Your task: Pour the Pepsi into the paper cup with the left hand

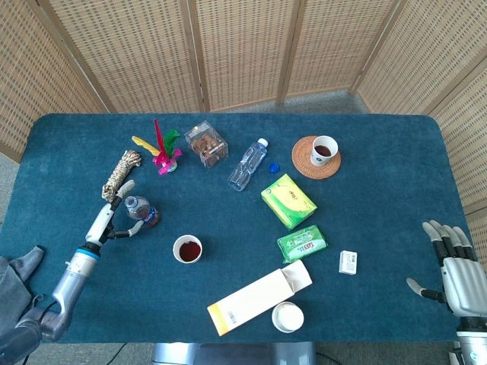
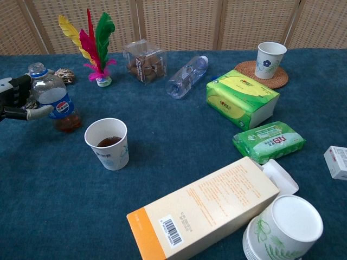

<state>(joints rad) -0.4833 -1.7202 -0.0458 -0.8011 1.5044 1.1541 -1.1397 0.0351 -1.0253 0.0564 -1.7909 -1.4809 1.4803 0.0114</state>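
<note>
the pepsi bottle (image 2: pixel 54 100) stands upright on the desk (image 1: pixel 365 304), left of the paper cup (image 2: pixel 108 143) and near it, uncapped, with only a little dark drink at its bottom. the left hand (image 2: pixel 16 100) has its fingers open, letting go of the bottle. the cup already has cola in it, so this looks like the set-down after pouring. next call: draw away sideways without tipping the bottle. the right hand (image 1: pixel 456 270) hangs spread and holds nothing.
</note>
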